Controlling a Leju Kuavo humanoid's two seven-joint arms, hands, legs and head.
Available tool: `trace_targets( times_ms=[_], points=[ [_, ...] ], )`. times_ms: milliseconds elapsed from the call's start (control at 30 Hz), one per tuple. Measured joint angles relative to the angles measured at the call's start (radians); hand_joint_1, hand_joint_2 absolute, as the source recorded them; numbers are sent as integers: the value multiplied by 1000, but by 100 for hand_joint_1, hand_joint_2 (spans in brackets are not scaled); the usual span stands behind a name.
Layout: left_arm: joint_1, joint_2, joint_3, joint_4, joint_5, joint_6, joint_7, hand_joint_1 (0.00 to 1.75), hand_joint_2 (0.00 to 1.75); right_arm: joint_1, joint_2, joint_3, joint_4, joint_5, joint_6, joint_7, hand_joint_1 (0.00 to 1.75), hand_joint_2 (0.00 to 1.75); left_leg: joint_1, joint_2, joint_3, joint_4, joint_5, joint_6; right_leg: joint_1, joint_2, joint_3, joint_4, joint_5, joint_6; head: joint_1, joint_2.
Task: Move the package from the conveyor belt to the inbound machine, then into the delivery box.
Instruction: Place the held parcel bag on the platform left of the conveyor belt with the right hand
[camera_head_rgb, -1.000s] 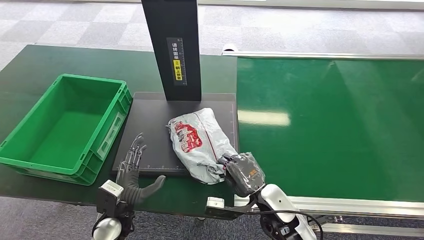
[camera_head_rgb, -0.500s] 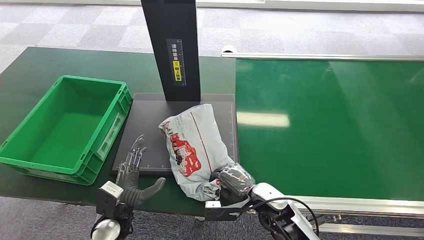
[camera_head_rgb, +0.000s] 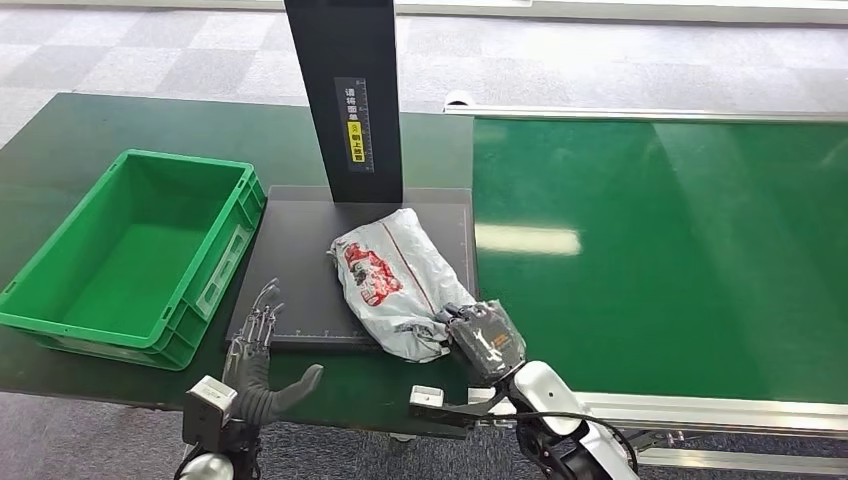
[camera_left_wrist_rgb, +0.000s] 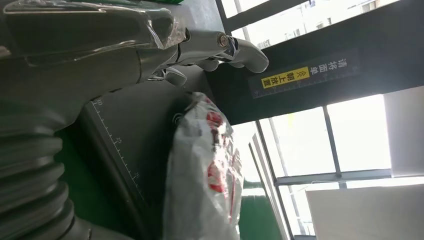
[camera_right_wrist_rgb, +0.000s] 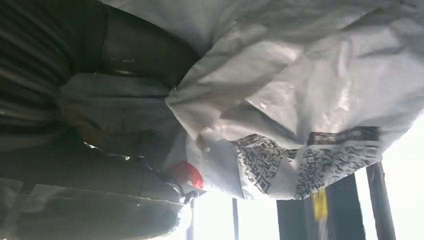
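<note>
Black scanner plate (camera_head_rgb: 300, 250), right hand (camera_head_rgb: 485, 340) gripping package (camera_head_rgb: 395, 280)

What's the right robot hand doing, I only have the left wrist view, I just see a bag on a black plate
Observer: The right robot hand grips the near end of the package, seen from the head view.
Operator: Anything printed on its underside?
Observer: The right wrist view shows a black-and-white printed label on the package.
Operator: Where's the delivery box?
Observer: The green crate sits beside the black plate, on the robot's left, with nothing inside.
</note>
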Motion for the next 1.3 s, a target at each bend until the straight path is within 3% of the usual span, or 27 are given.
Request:
trace_targets(
  times_ms=[133, 600, 833, 1000, 1133, 1300],
  points=[
    [-2, -1, 1, -1, -1, -5, -1, 0, 175, 32, 9, -51, -75, 5, -68, -5, 175, 175, 0, 0, -4, 0, 0, 0, 0, 0, -3, 0, 0, 0, 0, 0],
    [-11, -4, 1, -1, -2, -7, -2, 0, 175, 76, 15, -117, -167, -9, -134, -14, 173, 175, 0, 0, -6, 0, -1, 0, 0, 0, -6, 0, 0, 0, 0, 0],
    [-21, -4, 1, 2, -2, -7, -2, 0, 175, 77, 15, -135, -158, -13, -35, 13, 173, 175, 0, 0, -6, 0, -1, 0, 0, 0, -6, 0, 0, 0, 0, 0],
    [-22, -4, 1, 2, -2, -7, -2, 0, 175, 76, 15, -138, -152, -11, -21, 17, 138, 175, 0, 0, -7, 0, -1, 0, 0, 0, -7, 0, 0, 0, 0, 0],
    [-23, -4, 1, 2, -2, -9, -2, 0, 175, 67, 14, -136, -122, 1, 87, 32, 168, 175, 0, 0, -7, 0, -1, 0, 0, 0, -7, 0, -1, 0, 0, 0],
    [-26, -4, 1, 6, -3, -15, -2, 0, 175, 42, 15, -116, -28, -4, 157, 18, 171, 175, 0, 0, -7, 0, -1, 0, 0, 0, -7, 0, 0, 0, 0, 0]
  ],
)
